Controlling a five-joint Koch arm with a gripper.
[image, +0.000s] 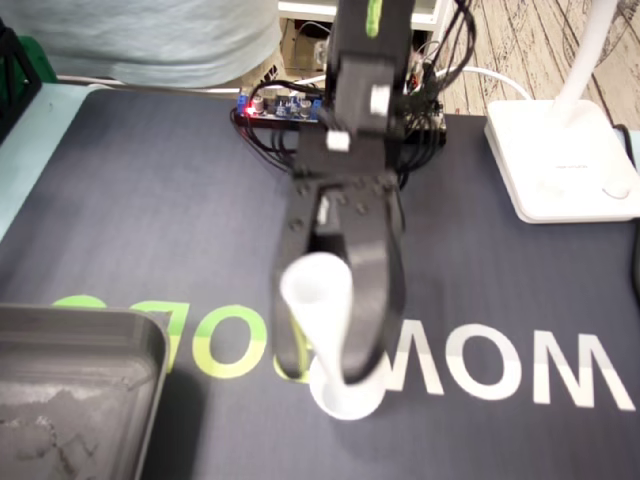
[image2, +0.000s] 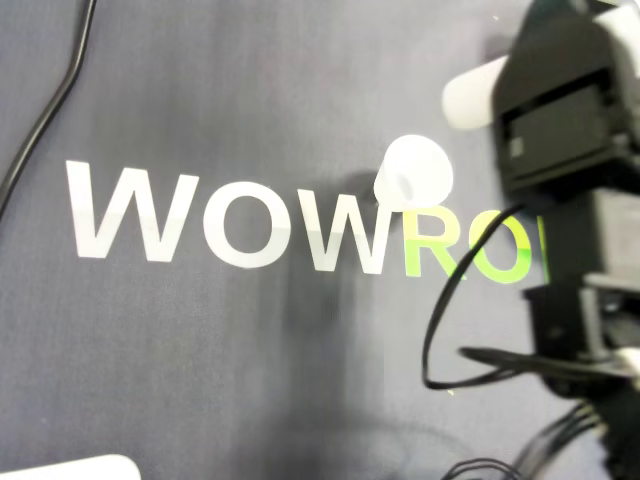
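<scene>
The end effector (image: 325, 372) grips a tilted white cup (image: 322, 315).

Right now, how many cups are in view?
2: held cup in the gripper, tilted; second cup on the mat just under it. The arm could hide others.

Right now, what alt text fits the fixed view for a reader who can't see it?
A black gripper reaches down and holds a tilted white cup between its jaws, on a dark grey mat printed with large white and green letters. A grey tray sits at lower left, a white lamp base at upper right.
</scene>
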